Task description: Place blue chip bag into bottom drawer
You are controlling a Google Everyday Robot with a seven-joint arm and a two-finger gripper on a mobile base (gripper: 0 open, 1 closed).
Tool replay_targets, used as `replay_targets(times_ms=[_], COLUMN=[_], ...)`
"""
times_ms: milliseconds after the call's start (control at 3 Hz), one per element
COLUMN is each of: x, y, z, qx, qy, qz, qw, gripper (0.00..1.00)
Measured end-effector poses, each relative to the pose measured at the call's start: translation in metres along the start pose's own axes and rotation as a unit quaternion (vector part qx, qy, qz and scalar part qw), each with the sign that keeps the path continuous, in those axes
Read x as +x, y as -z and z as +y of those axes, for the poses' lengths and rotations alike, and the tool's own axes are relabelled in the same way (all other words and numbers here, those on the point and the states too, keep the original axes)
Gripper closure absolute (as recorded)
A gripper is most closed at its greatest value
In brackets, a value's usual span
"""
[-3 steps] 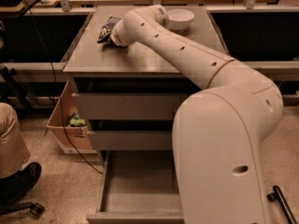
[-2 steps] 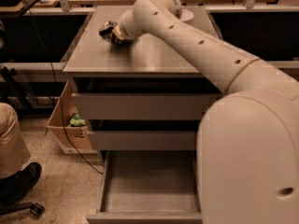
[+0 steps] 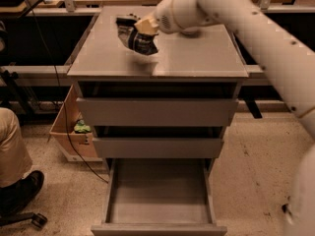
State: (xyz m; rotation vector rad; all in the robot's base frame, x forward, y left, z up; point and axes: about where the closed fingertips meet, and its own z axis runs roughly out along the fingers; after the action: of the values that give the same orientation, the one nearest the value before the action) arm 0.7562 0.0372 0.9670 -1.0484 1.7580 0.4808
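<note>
Camera view: gripper (image 3: 129,27) holds chip bag (image 3: 142,43) over cabinet (image 3: 197,58).

The arm (image 3: 256,23) reaches in from the right over the table (image 3: 197,58). Its gripper (image 3: 131,29) is above the far-left part of the top, fingers closed on the upper edge of the blue chip bag (image 3: 142,43), which seems to hang just clear of the surface. Below, the two upper drawers (image 3: 157,111) are pushed in, and the bottom drawer (image 3: 157,200) stands pulled out toward the near side. A cardboard box (image 3: 69,132) sits on the floor to the left.
</note>
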Motion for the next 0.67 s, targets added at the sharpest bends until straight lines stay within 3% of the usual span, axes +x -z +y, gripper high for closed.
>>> replay_targets(times_ms=[333,667], x=[0.0108,0.0103], y=[0.0985,0.0971], z=[-0.0041,-0.0033], qx=[-0.021,-0.022], qy=[-0.033,-0.033], qz=[-0.033,-0.033], qw=[0.9987,0.9987], gripper=[1.0,1.0])
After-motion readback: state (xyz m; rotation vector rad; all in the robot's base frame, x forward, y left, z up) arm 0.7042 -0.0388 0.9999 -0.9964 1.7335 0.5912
